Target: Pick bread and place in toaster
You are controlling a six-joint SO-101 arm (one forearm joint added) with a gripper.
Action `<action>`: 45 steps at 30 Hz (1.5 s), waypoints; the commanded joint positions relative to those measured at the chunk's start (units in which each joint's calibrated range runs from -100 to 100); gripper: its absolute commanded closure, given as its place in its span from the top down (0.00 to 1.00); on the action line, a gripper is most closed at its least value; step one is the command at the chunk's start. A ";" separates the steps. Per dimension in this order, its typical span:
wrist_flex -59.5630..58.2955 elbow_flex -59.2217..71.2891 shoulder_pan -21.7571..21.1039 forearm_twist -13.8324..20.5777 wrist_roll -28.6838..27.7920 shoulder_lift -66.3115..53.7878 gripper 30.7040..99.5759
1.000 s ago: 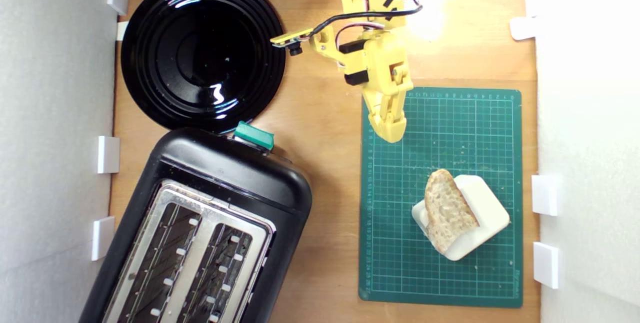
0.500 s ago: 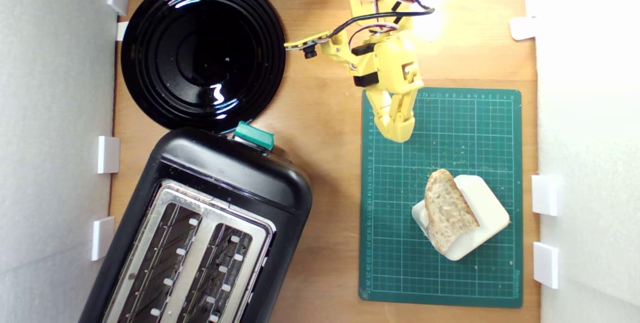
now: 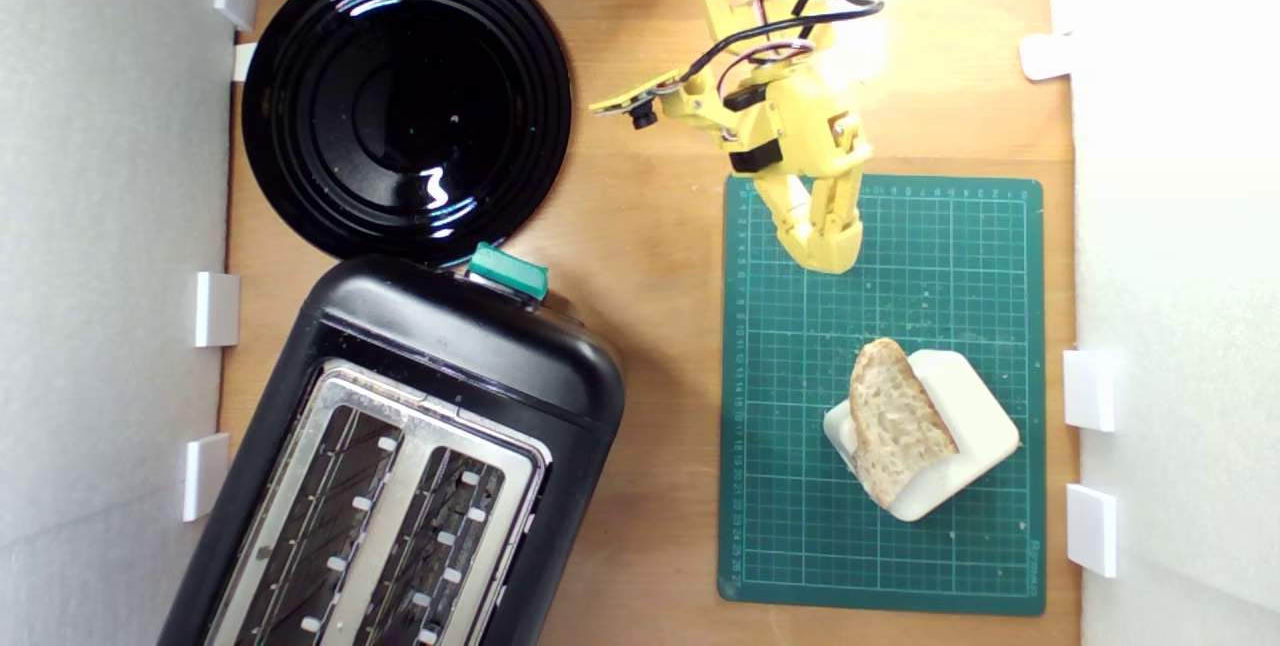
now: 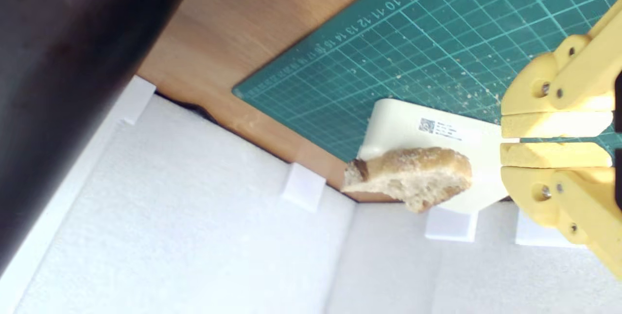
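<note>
The bread [image 3: 895,421] is a half-oval slice with a tan crust, leaning on a cream rounded-square block [image 3: 965,421] on the green cutting mat [image 3: 880,256]. The wrist view shows the bread [image 4: 410,175] in front of that block [image 4: 437,131]. My yellow gripper [image 3: 828,256] hovers over the mat's far part, well short of the bread, fingers together and holding nothing. In the wrist view the gripper [image 4: 505,140] shows its two fingers nearly touching. The black toaster [image 3: 400,456] with silver top and teal lever [image 3: 508,272] lies at the exterior view's lower left, both slots uncovered.
A round glossy black plate [image 3: 405,101] sits at the exterior view's upper left, just beyond the toaster. White foam walls with small white brackets [image 3: 1090,388] border both sides of the wooden table [image 3: 660,256]. The toaster's dark side [image 4: 63,71] fills one corner of the wrist view.
The arm has swung toward the exterior view's right, carrying the shut gripper from the mat's edge further over the mat. The bread, block and toaster have not moved.
</note>
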 commanded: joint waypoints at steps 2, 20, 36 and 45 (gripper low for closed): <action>-1.88 -1.84 -0.30 0.90 -1.76 0.59 0.00; -2.56 -3.39 10.58 16.95 -10.86 4.00 0.00; -2.56 -3.57 10.58 13.78 -11.33 4.17 0.27; -2.47 -4.02 10.74 13.14 -11.33 4.17 0.50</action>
